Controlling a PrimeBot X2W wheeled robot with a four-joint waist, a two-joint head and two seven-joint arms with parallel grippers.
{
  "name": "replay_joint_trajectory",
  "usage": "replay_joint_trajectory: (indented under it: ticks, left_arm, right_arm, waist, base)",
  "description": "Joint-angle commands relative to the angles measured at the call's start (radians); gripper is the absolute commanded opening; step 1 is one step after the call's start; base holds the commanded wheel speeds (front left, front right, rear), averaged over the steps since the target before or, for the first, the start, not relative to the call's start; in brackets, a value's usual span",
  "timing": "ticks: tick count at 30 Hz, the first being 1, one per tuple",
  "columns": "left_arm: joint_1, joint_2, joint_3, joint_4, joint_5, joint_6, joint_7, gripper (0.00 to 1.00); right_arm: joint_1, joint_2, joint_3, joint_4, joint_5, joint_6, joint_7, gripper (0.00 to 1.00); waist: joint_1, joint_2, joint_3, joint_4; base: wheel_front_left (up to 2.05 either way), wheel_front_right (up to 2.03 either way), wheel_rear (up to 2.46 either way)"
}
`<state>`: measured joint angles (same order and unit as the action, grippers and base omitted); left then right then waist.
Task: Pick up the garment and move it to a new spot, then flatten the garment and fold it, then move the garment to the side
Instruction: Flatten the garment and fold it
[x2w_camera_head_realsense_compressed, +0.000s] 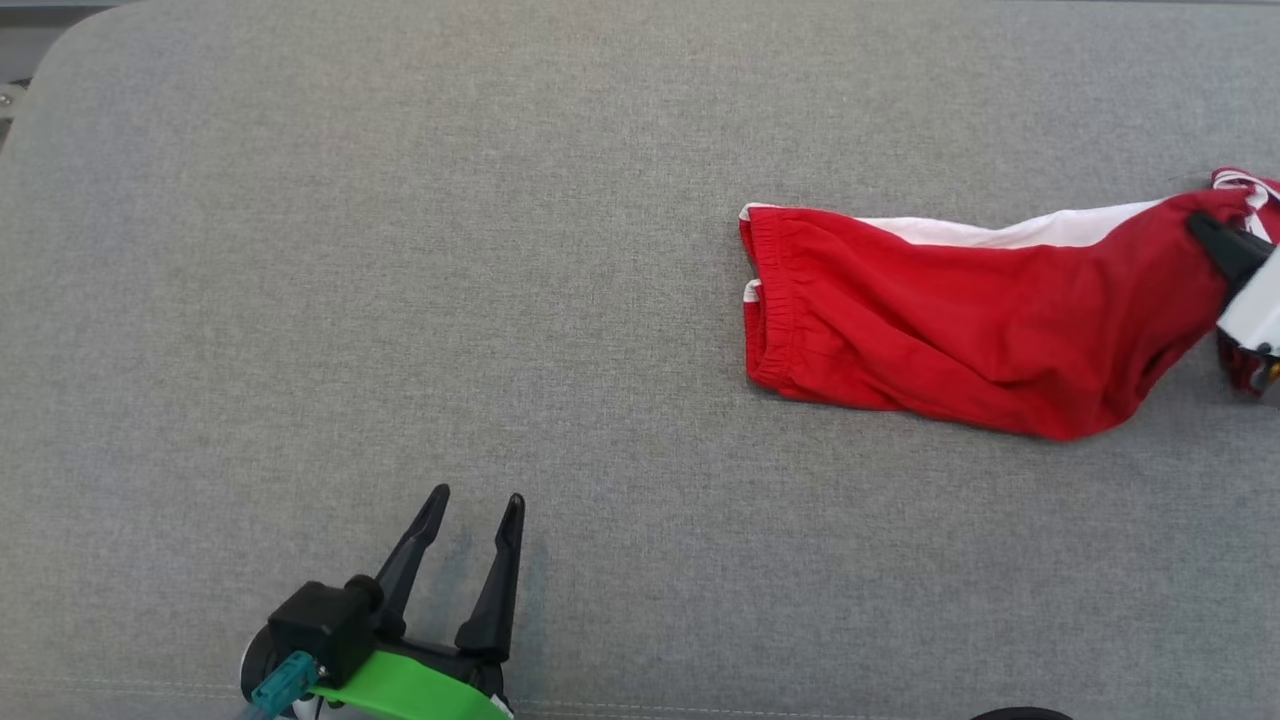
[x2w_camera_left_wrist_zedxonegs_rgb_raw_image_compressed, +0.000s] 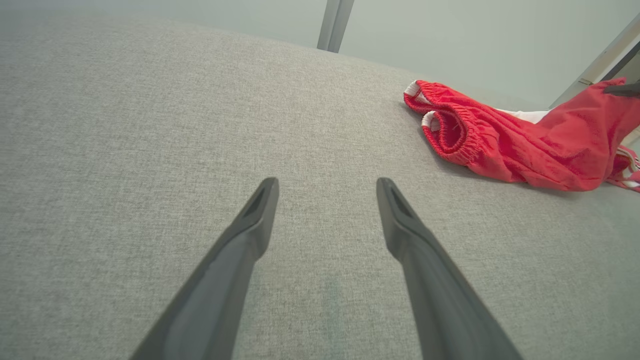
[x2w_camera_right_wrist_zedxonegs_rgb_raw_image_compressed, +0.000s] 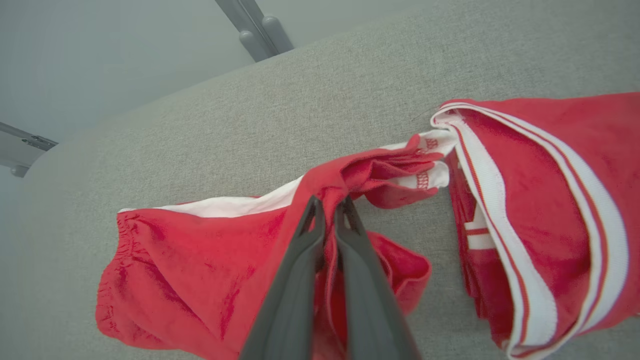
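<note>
Garment (x2w_camera_head_realsense_compressed: 950, 330): red with white trim, is lying rumpled toward 3 o'clock in the head view. Its gathered elastic hem is facing 9 o'clock and its 3 o'clock end is rising to the right gripper.
Right gripper (x2w_camera_right_wrist_zedxonegs_rgb_raw_image_compressed: 330, 202): is pinching a bunch of the red fabric, with its fingers pressed together on it.
Left gripper (x2w_camera_head_realsense_compressed: 478, 495): is sitting at 7 o'clock in the head view, fingers spread wide and holding nothing, well apart from the garment.
Surface (x2w_camera_head_realsense_compressed: 400, 250): grey woven upholstery, is bearing the garment.
</note>
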<state>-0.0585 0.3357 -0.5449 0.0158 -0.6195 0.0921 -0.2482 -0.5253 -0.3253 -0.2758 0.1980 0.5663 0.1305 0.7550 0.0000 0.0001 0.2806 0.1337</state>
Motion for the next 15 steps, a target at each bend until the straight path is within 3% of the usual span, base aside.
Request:
replay_joint_trajectory:
  ticks: [1,10,15]
  left_arm:
    - [0.017,-0.012,-0.003,0.011,0.009,-0.004,-0.008,1.0]
    - [-0.021,-0.068,-0.022,0.051,0.029,-0.029,-0.014,1.0]
    - [-0.069,-0.102,-0.034,0.082,0.046,-0.065,-0.017,1.0]
  right_arm:
    - [-0.014,0.008,0.047,-0.035,0.016,0.0,0.009,0.0]
    - [-0.06,0.073,0.287,-0.138,0.028,0.0,0.091,0.0]
    - [-0.099,0.134,0.366,-0.111,-0.028,0.0,0.108,0.0]
  waist:
    - [0.0,-0.0001,-0.025,0.009]
    - [0.0,-0.0001,-0.014,0.042]
    - [0.0,-0.0001,0.054,0.08]
  base:
    - [0.0,0.0,0.0]
    - [0.0,0.0,0.0]
    - [0.0,0.0,0.0]
